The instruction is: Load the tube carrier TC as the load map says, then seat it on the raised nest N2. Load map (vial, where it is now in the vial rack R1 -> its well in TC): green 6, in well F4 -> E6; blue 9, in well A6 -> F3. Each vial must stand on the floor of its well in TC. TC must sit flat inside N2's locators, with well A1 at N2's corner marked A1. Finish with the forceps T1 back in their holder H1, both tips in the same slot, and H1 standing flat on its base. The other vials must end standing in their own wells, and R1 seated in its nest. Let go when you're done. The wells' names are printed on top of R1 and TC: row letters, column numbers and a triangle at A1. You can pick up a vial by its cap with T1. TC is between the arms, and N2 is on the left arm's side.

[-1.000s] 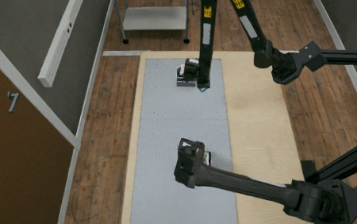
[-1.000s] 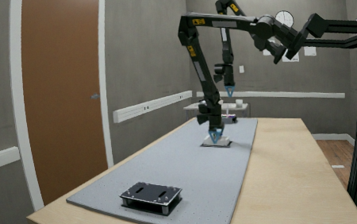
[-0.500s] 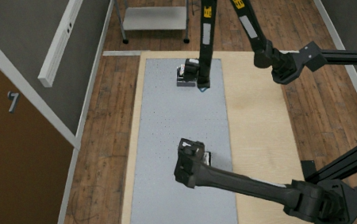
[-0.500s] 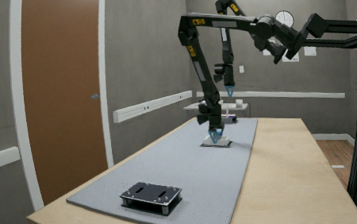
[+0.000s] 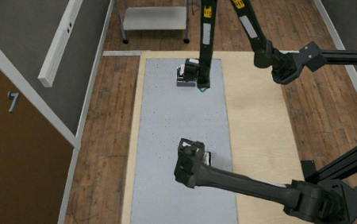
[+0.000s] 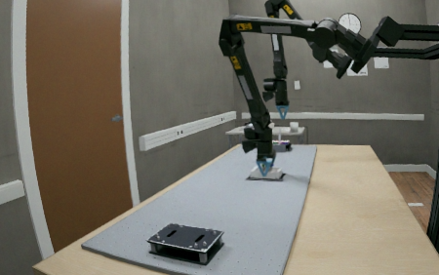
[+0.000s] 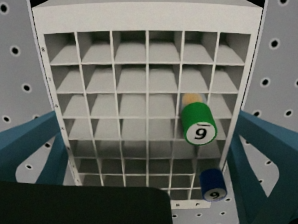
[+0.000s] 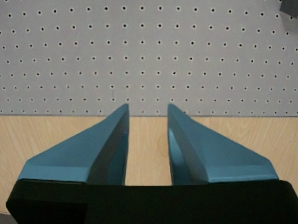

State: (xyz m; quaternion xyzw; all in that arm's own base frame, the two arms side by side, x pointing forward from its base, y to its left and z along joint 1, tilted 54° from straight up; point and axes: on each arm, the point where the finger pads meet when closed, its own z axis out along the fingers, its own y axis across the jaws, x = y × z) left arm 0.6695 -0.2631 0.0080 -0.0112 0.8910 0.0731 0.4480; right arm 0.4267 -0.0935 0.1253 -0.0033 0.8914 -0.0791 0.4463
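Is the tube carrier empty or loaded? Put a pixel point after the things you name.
Partly loaded: the left wrist view shows a green-capped vial [image 7: 199,124] and a blue-capped vial [image 7: 213,185] in the tube carrier [image 7: 150,20] [image 6: 274,173] [image 5: 206,158].

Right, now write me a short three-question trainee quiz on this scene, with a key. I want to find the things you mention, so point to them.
1. Which gripper is clamped across the white carrier TC [image 5: 206,158] [image 6: 276,172] [image 7: 150,20]?
A) left B) right C) both D) neither

2. True or false: the right gripper [image 5: 203,90] [image 6: 283,116] [image 8: 148,113] has its fingers apart, with nothing between them.

3. Fill in: of the two caps seen at TC, one is green and the other is ____. Nothing sits on the raised nest N2 [image 6: 185,236].

Key: 1. A, the left gripper [image 6: 264,173] [image 7: 147,114]. 2. True. 3. Blue.
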